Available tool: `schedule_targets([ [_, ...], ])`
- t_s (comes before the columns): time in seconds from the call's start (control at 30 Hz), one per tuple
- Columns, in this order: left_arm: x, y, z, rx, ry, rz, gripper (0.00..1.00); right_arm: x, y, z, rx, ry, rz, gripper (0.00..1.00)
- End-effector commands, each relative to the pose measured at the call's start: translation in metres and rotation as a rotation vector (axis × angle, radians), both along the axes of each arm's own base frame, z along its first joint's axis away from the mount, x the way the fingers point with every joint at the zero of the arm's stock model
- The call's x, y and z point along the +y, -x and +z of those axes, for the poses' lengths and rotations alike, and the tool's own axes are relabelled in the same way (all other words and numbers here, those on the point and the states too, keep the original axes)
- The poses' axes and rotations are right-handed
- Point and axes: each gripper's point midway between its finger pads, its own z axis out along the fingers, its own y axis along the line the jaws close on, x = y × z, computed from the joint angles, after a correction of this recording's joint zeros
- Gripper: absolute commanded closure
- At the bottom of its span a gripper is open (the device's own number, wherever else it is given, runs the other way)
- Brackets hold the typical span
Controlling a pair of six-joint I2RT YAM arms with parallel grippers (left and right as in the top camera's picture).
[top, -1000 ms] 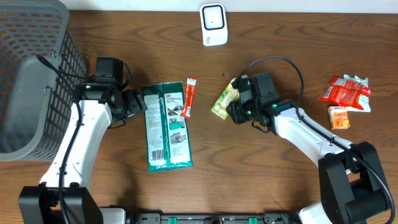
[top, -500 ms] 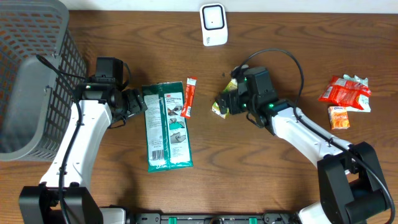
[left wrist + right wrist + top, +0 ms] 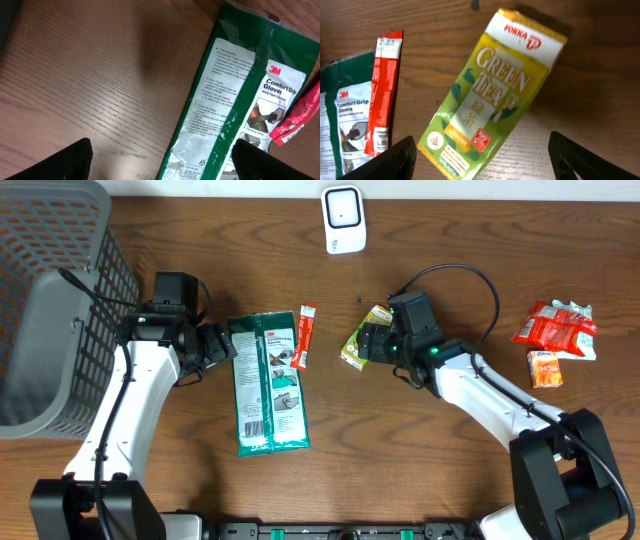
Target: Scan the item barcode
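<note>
The tea carton is laid face up just ahead of the open, empty right hand; no barcode is shown, so turning seems needed. The left hand is open too.

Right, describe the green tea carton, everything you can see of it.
The green tea carton is a small yellow-green drink box, glossy printed card by the look of it. It has a white top band with a red Pokka logo, large Green Tea lettering, leaf artwork and a Jasmine label lower down. It lies front face up on the wooden table, set diagonally and looking intact. The right hand is open, straddling its lower end without gripping it. No barcode shows.
</note>
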Motion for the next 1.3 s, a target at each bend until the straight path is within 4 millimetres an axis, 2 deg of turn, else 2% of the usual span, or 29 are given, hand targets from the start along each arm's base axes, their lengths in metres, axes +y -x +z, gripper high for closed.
schedule_targets([
  [0.0,0.003,-0.001,0.003,-0.006,-0.015,-0.003,0.10,-0.005,-0.003,0.003,0.002,0.007,-0.084,0.20],
  [0.13,0.003,-0.001,0.003,-0.006,-0.015,-0.003,0.10,-0.017,-0.003,0.000,0.047,-0.026,-0.119,0.21],
  [0.27,0.003,-0.003,0.003,-0.015,-0.014,-0.002,0.10,-0.018,-0.006,0.005,0.086,-0.154,-0.083,0.23],
  [0.37,0.000,-0.030,0.013,-0.131,0.002,0.003,0.10,-0.025,-0.006,0.010,0.114,-0.236,-0.061,0.23],
  [0.4,-0.009,-0.036,0.015,-0.153,0.051,-0.012,0.02,-0.029,-0.006,0.010,0.124,-0.254,-0.057,0.23],
  [0.5,-0.038,-0.043,0.021,-0.188,0.211,-0.073,0.02,-0.044,-0.004,0.010,0.144,-0.284,-0.043,0.23],
  [0.57,-0.045,-0.042,0.023,-0.190,0.252,-0.089,0.02,-0.053,-0.004,0.009,0.155,-0.287,-0.054,0.23],
  [0.6,-0.049,-0.044,0.025,-0.200,0.267,-0.103,0.15,-0.058,-0.004,0.008,0.158,-0.285,-0.063,0.22],
  [0.67,-0.059,-0.049,0.030,-0.231,0.298,-0.153,0.62,-0.063,-0.004,0.007,0.162,-0.285,-0.075,0.22],
  [0.73,-0.075,-0.052,0.035,-0.250,0.336,-0.190,0.92,-0.064,-0.005,0.007,0.157,-0.280,-0.071,0.22],
  [0.97,-0.140,-0.047,0.054,-0.220,0.266,-0.381,0.93,-0.063,-0.004,0.007,0.158,-0.281,-0.071,0.22],
  [1.07,-0.183,-0.050,0.062,-0.197,0.239,-0.520,0.93,-0.063,-0.003,0.007,0.163,-0.280,-0.071,0.22],
  [1.17,-0.218,-0.056,0.051,-0.177,0.240,-0.603,0.93,-0.063,-0.001,0.005,0.176,-0.278,-0.073,0.22],
  [1.27,-0.243,-0.062,0.025,-0.157,0.236,-0.662,0.93,-0.063,0.000,0.005,0.174,-0.273,-0.065,0.22],
])
